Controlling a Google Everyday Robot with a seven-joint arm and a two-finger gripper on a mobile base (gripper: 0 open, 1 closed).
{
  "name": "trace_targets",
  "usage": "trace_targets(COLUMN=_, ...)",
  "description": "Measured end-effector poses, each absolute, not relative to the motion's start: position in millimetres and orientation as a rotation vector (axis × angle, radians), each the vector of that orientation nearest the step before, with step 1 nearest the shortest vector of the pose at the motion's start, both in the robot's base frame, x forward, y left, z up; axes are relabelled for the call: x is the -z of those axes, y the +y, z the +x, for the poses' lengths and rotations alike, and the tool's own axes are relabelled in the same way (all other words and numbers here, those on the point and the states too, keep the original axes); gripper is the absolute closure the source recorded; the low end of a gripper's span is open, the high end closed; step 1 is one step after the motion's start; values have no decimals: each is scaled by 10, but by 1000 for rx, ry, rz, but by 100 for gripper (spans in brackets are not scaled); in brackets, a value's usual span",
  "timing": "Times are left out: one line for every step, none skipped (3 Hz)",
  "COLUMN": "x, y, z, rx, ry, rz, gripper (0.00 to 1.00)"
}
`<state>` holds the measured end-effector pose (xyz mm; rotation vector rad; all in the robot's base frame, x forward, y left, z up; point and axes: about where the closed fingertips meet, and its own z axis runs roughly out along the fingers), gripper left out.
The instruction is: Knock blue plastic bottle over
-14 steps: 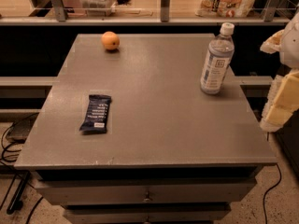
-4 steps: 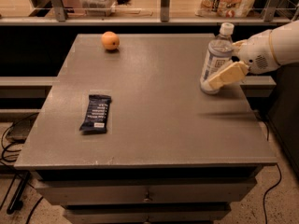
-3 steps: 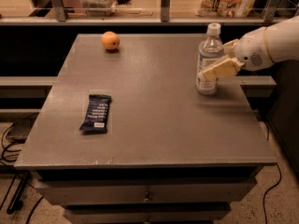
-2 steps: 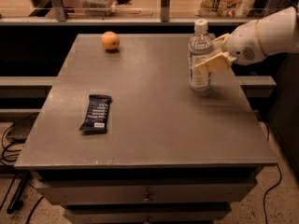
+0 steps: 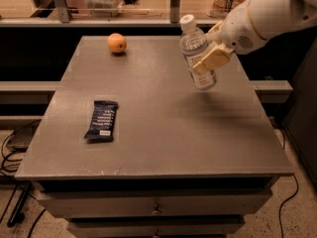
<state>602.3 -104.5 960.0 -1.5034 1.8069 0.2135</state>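
Bottle: the tall clear bluish plastic bottle with a white cap [image 5: 193,43] is tilted, cap leaning left, on the far-right part of the grey metal table [image 5: 163,133].
Gripper: the cream two-finger gripper [image 5: 211,58] is against the bottle's right side; I cannot tell whether it is open or closed.
Push: press leftward, high on the body. The small round orange [image 5: 117,42] is well apart.

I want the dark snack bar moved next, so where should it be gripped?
Pinch the snack bar across its narrow width, mid-length, from straight above: it lies flat, long side running front to back. The gripper is against the tilted blue plastic bottle.
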Motion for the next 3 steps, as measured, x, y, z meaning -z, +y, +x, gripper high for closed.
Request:
trace_targets(x=-9584, y=-924, z=5972, rx=-7, ry=1844, rz=-1620, gripper=100)
trace_targets(x=-9300, y=-917, z=5951, rx=154, ry=1924, rz=-1730, gripper=85)
trace_targets(x=-9016, y=-1065, z=5965, rx=331, ry=1991, rz=-1829, gripper=62)
